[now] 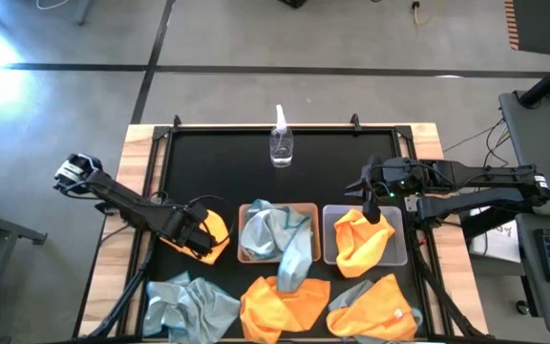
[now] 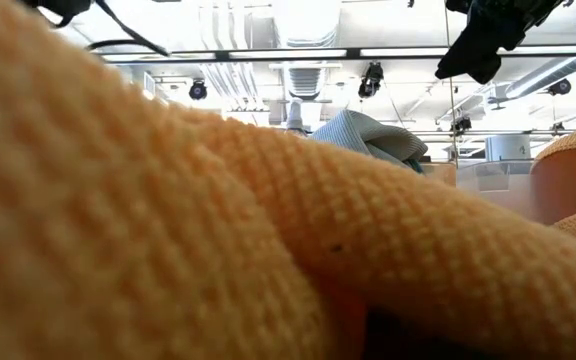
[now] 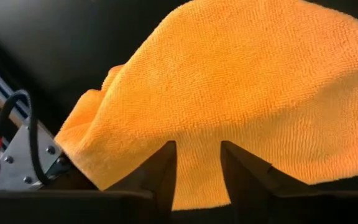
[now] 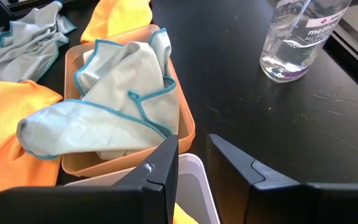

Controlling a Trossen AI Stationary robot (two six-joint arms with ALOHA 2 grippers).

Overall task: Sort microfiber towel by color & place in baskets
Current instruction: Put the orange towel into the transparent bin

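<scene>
My left gripper sits left of the tan basket, open over an orange towel. My right gripper hovers open and empty over the far edge of the grey basket, which holds an orange towel. The tan basket holds blue-grey towels, one draping over its near rim. A blue-grey towel and two orange towels lie on the mat near the front edge. My left gripper has its two fingers apart over the orange towel, at the near edge of the cloth. The fingers come in low from the table's left. The rest of the towel mounds up beyond the fingertips on the black mat; one layer or several, I cannot tell.
A clear spray bottle stands on the far middle of the mat. In the low view an orange towel fills most of the picture. Bare black mat lies between the bottle and the baskets.
</scene>
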